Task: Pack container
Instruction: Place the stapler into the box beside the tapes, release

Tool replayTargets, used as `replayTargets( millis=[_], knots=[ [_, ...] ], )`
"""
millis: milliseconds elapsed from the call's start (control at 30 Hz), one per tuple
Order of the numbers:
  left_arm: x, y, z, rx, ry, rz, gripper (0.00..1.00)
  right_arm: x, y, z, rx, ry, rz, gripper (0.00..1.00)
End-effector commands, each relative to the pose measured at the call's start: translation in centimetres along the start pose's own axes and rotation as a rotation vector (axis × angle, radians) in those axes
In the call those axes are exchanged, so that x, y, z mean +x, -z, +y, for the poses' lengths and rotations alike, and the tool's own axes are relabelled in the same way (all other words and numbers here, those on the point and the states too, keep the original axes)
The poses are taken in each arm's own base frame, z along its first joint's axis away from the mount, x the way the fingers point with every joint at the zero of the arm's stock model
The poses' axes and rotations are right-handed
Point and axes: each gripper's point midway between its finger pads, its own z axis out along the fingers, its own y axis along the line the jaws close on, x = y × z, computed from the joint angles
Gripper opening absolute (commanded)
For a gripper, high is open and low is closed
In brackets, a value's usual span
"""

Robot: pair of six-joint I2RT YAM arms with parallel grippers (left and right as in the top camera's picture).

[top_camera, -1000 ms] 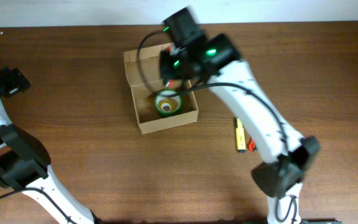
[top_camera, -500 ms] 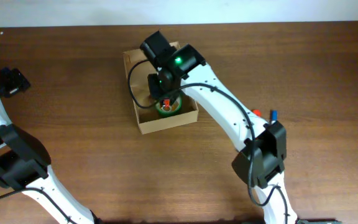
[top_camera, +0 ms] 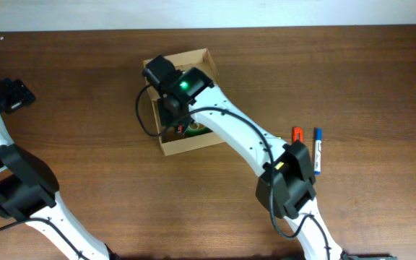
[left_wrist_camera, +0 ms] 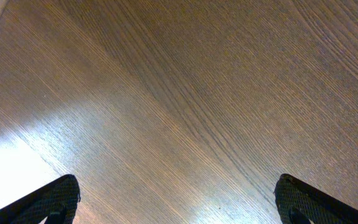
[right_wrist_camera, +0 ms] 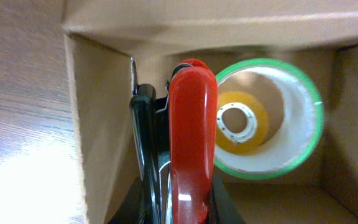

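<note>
Peering through the right wrist camera, I see the right gripper [right_wrist_camera: 179, 208] down inside the box [top_camera: 186, 144] at mid-table, jaws clamped on a red-and-black item [right_wrist_camera: 190, 137] just beside the tape roll [right_wrist_camera: 300, 124], while the left gripper [left_wrist_camera: 179, 199] hangs with jaws spread over the table [left_wrist_camera: 179, 93].

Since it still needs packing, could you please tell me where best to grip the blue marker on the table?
Grip the blue marker mid-barrel from straight above, fingers closing across its width: it lies flat, and its white barrel is long and thin. Mind the red marker close beside it.
</note>
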Motion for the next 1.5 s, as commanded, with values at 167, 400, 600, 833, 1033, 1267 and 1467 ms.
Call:
replayTargets(
  millis=[167, 400, 600, 833, 1033, 1267, 1467],
  knots=[
    [0.0, 0.7, 0.1, 0.006, -0.012, -0.012, 1.00, 1.1, -1.7, 1.7, -0.004, 0.060, 0.024, 0.04],
    [0.0, 0.7, 0.1, 0.006, -0.012, -0.012, 1.00, 2.5, -3.3, 3.2, -0.003, 0.095, 0.045, 0.04],
    [0.0, 0.7, 0.1, 0.006, -0.012, -0.012, 1.00, 2.8, -4.6, 2.7, 0.020, 0.112, 0.062, 0.04],
    [0.0, 0.7, 0.1, 0.006, -0.012, -0.012, 1.00, 2.3, -4.6, 1.9, 0.036, 0.127, 0.055, 0.32],
    [0.0, 0.7, 0.1, 0.006, -0.012, -0.012, 1.00, 1.9, -4.6, 1.3, 0.041, 0.158, 0.053, 0.42],
    [0.0, 0.7, 0.1, 0.006, -0.012, -0.012, 1.00, 1.2, -4.5, 0.8, 0.041, 0.163, 0.045, 0.49],
    [0.0, 0.7, 0.1, 0.006, -0.012, -0.012, 1.00, -4.0, 1.9, -2.1, 0.109, 0.170, -0.090, 0.04]
  ],
)
